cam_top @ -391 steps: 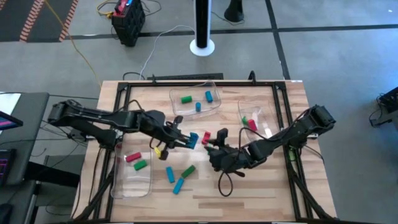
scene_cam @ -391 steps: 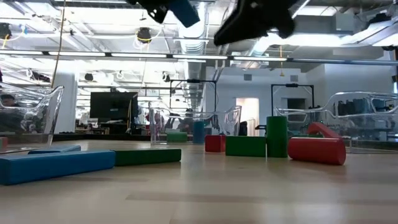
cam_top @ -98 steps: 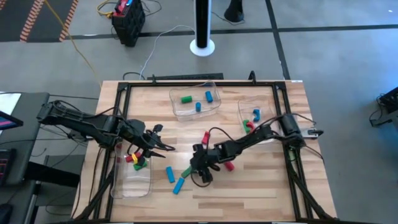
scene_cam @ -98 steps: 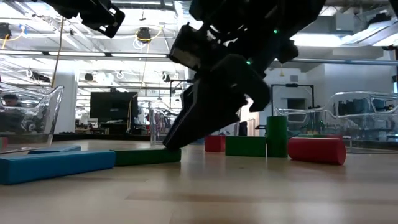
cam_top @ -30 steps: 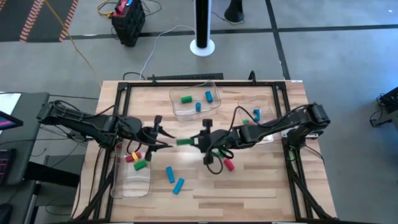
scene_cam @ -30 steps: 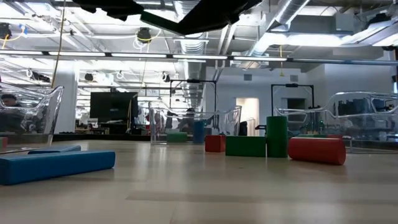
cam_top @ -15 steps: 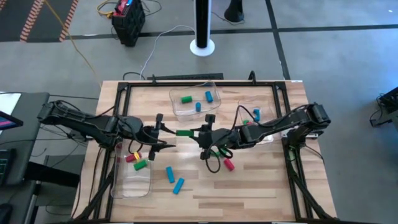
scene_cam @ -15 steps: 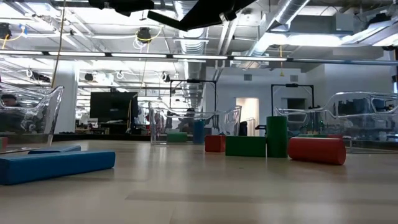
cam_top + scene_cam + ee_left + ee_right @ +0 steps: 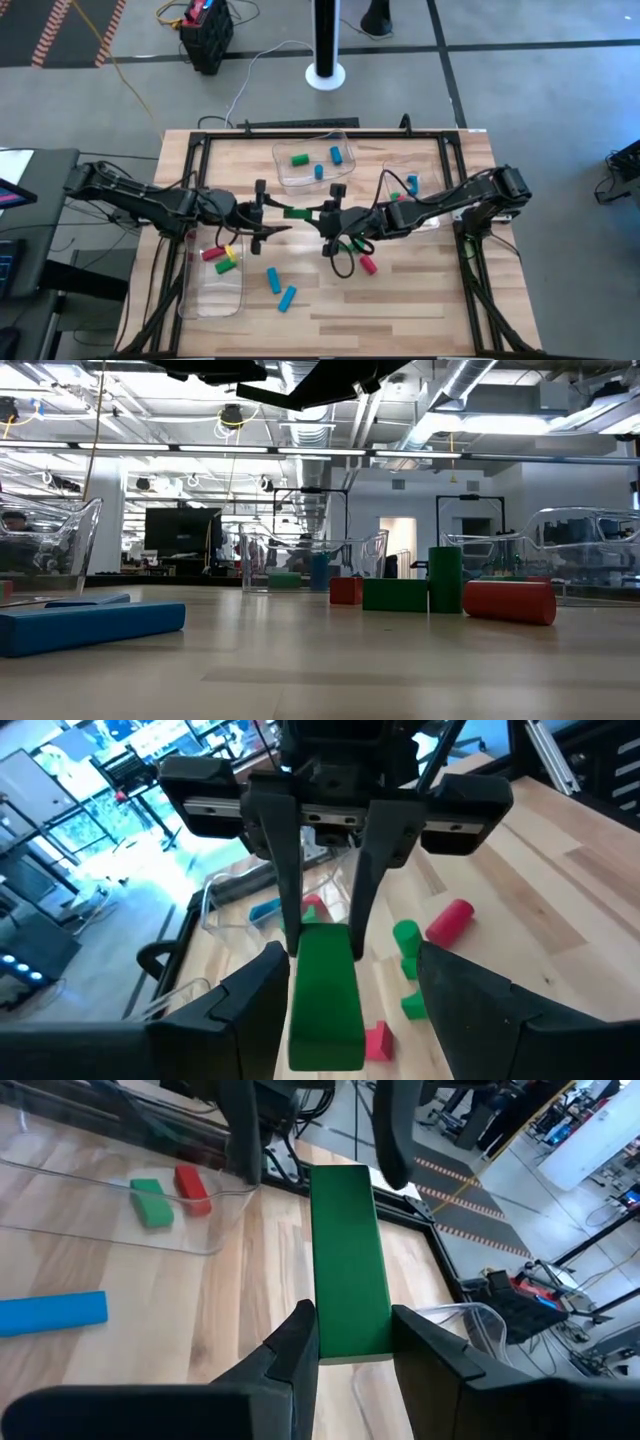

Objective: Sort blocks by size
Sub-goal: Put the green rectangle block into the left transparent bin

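A long green block (image 9: pixel 296 212) hangs in the air over the table's middle, with my right gripper (image 9: pixel 316 213) shut on it. It also shows in the right wrist view as the green block (image 9: pixel 350 1250). My left gripper (image 9: pixel 268 210) is open and faces it from the table's left. Its two fingers (image 9: pixel 250 1010) stand on either side of the block's free end (image 9: pixel 325 1020) without touching it. Other blocks lie loose on the wood: two blue ones (image 9: pixel 280 288), two red ones (image 9: pixel 367 264) and two green ones (image 9: pixel 350 243). My right gripper pinches the green block's two long sides (image 9: pixel 350 1335) between its two fingers, at the block's right-hand end. The fingers come level from the table's right and lie along the block. The block sticks out beyond them toward the left gripper, roughly level and clear of the table.
Three clear trays stand on the table, each with a few blocks in it: one at the far middle (image 9: pixel 345 178), one at the right (image 9: pixel 418 205), one at the near left (image 9: pixel 215 290). A black frame (image 9: pixel 300 136) rims the table. A cable loop (image 9: pixel 345 268) hangs under the right arm.
My left gripper has opened, so its fingers now flank the block's free end. The right gripper has swung the block a little toward the far edge and keeps its hold.
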